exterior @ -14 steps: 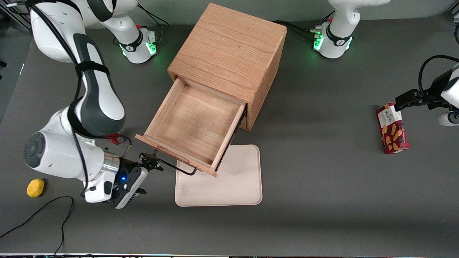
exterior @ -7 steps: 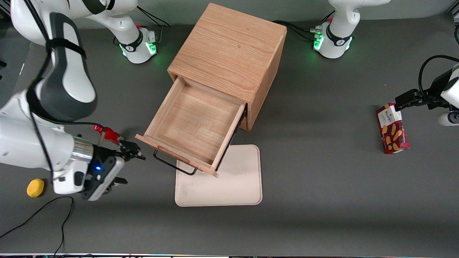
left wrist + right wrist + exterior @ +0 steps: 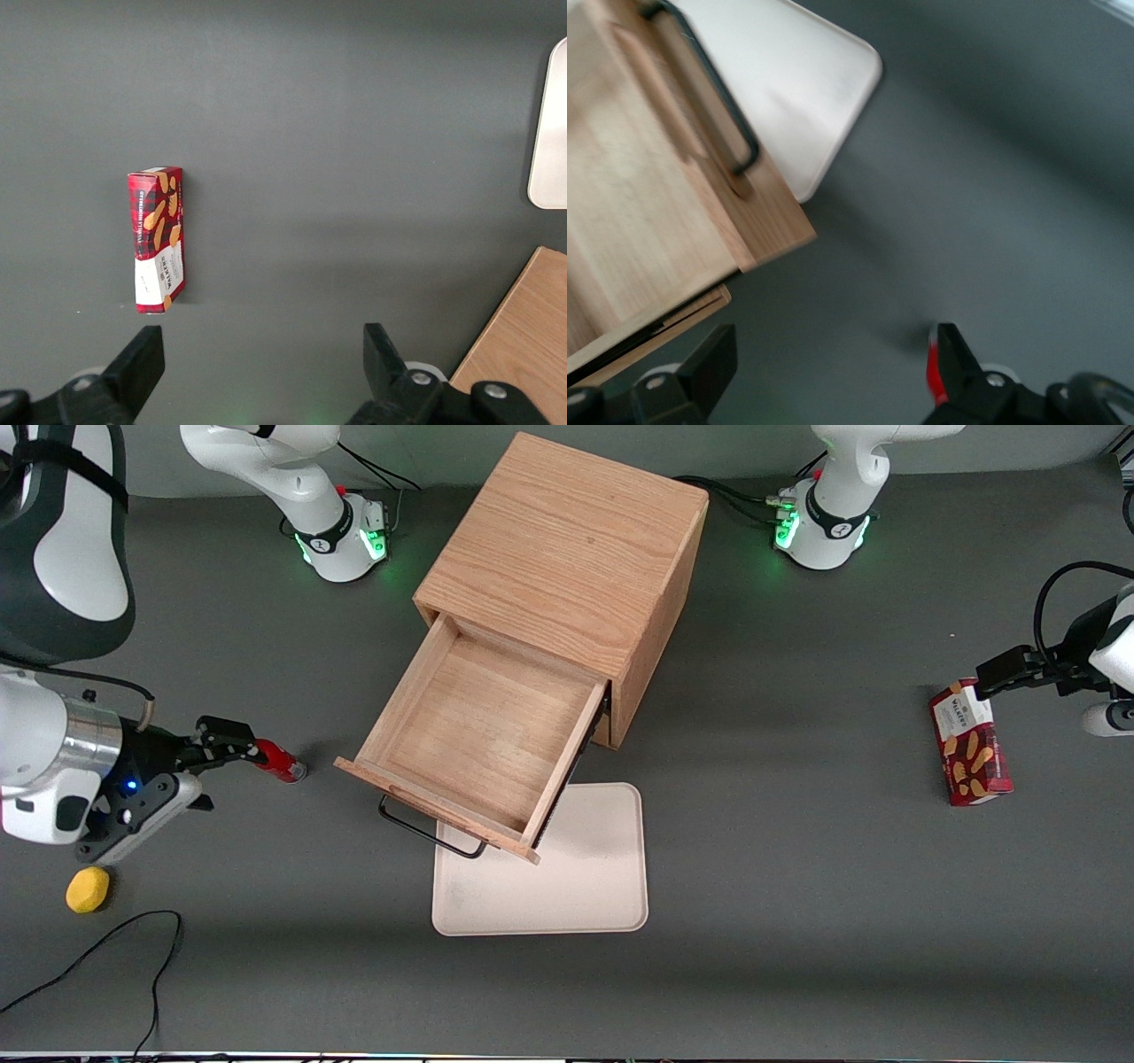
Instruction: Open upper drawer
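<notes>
The upper drawer [image 3: 478, 735] stands pulled far out of the oak cabinet [image 3: 567, 540], its inside bare. Its thin black bar handle [image 3: 430, 834] sticks out from the drawer front, with nothing holding it. My gripper [image 3: 211, 769] hangs well away from the handle, toward the working arm's end of the table, open with nothing between its fingers. One fingertip is high above a small red bottle [image 3: 279, 763] on the table. In the right wrist view the gripper [image 3: 833, 341] is open over bare grey table, with the drawer front [image 3: 638, 204] and handle [image 3: 713, 88] some way off.
A beige tray [image 3: 576, 868] lies on the table, partly under the drawer's front corner. A yellow lump [image 3: 88, 889] and a black cable [image 3: 106, 948] lie near the working arm. A red biscuit box [image 3: 970, 744] lies toward the parked arm's end.
My gripper has drawn away from the drawer handle toward the working arm's end of the table, uncovering the red bottle. The drawer has stayed pulled out.
</notes>
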You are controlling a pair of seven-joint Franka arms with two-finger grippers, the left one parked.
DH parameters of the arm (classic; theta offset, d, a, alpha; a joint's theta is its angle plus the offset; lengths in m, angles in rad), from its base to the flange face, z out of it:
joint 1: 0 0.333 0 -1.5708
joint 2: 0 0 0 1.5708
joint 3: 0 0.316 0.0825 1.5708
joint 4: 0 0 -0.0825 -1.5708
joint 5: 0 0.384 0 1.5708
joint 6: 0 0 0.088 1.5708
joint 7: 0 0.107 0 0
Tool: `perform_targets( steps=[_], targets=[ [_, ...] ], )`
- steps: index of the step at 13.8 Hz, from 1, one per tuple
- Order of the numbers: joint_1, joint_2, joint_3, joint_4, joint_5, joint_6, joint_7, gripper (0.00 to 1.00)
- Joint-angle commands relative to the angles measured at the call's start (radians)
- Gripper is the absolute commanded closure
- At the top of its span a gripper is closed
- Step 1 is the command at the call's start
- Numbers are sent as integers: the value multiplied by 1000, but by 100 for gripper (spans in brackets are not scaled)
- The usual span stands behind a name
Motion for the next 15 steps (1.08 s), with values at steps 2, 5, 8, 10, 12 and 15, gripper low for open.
perform_targets(
  steps=[2,5,8,10,12,15],
  targets=[
    [16,-213,-2,-252,-123,40,249,0],
    [33,-361,-3,-457,-144,103,451,0],
    [30,-420,-46,-541,-136,131,514,0],
    [36,-402,-71,-524,-130,110,531,0],
    [33,-383,-71,-478,-130,82,548,0],
    [31,-380,-75,-412,-141,68,541,0]
  ],
)
